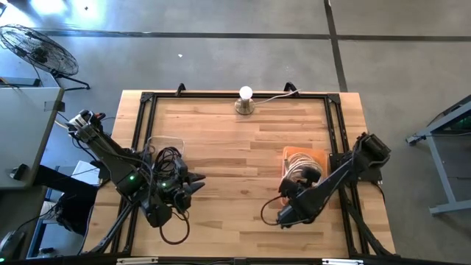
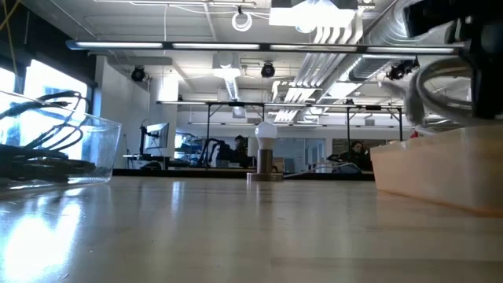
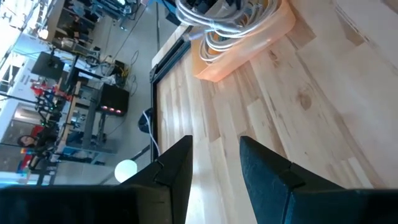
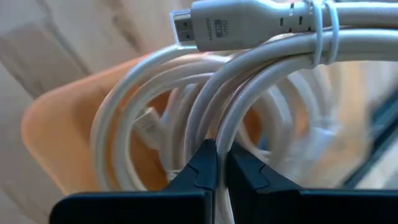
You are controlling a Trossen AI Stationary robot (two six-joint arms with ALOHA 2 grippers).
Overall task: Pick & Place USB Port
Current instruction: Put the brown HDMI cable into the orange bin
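we've got the big wooden table (image 1: 235,154) with its black frame (image 1: 143,110) running round the edge, and both dark arms reaching in from the left and right sides. looking at the overhead like a clock, the left arm sits around 8 o'clock, next to the clear bin (image 1: 165,147) stuffed with black cables (image 1: 171,158). the left gripper (image 3: 214,165) hangs over bare tabletop and its fingers are spread apart with nothing between them, plain wood showing through the gap. over at about 4 o'clock is the orange tray (image 1: 303,158) holding the coil of white cables (image 1: 300,171), and the right arm comes in just beside it from 3 o'clock. the right gripper (image 4: 222,163) is right on top of that tray, fingers pressed together and pinching one strand of the white cable bundle (image 4: 205,118), which loops around above the orange tray floor (image 4: 56,134). a white hdmi-looking plug (image 4: 239,22) sits across the bundle, tied up with a thin white twist tie (image 4: 323,22). we can't pick out an actual usb plug among the coils, so which cable is the task one we can't tell. at 12 o'clock near the far edge there's a little lamp with a round white bulb (image 1: 245,94) on a brown base (image 1: 244,107).
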